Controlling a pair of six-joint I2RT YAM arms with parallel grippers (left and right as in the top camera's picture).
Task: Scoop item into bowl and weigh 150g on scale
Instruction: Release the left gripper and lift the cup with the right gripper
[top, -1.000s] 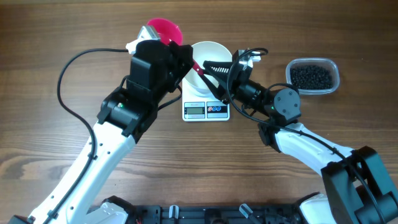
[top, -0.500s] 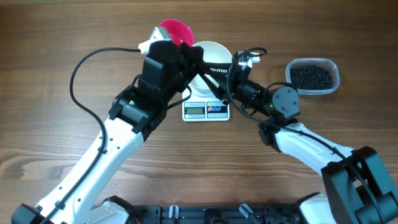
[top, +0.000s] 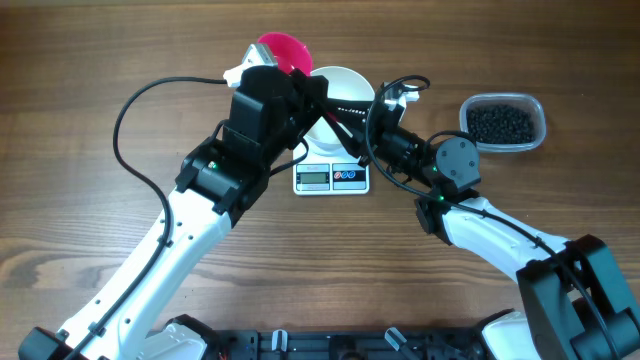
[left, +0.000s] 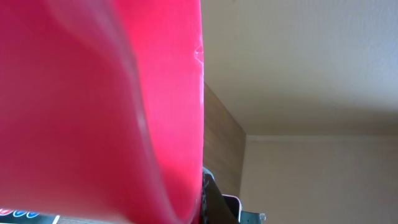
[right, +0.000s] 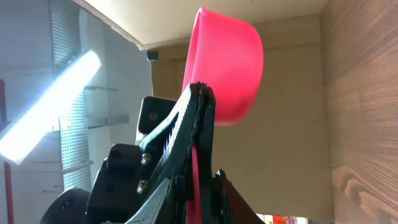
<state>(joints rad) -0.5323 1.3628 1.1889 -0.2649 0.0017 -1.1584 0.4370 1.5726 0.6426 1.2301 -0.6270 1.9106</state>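
Note:
A pink scoop (top: 283, 48) hangs tilted over the far left rim of the white bowl (top: 347, 80), which sits on the scale (top: 318, 178). My left gripper (top: 320, 106) is shut on the scoop's thin handle. The scoop's cup (left: 93, 106) fills the left half of the left wrist view and hides the fingers. My right gripper (top: 346, 108) reaches in from the right over the bowl. In the right wrist view the right gripper (right: 198, 186) is closing on the same pink handle, with the scoop's cup (right: 227, 68) above. The item (top: 500, 122), small black beads, lies in a tub at the right.
The clear plastic tub (top: 536, 108) stands on the wooden table right of the bowl, behind my right arm. A black cable (top: 130, 100) loops left of my left arm. The two arms meet closely over the bowl.
My left arm has shifted slightly right with the scoop, keeping the handle over the bowl. My right gripper's jaws have narrowed onto the handle.

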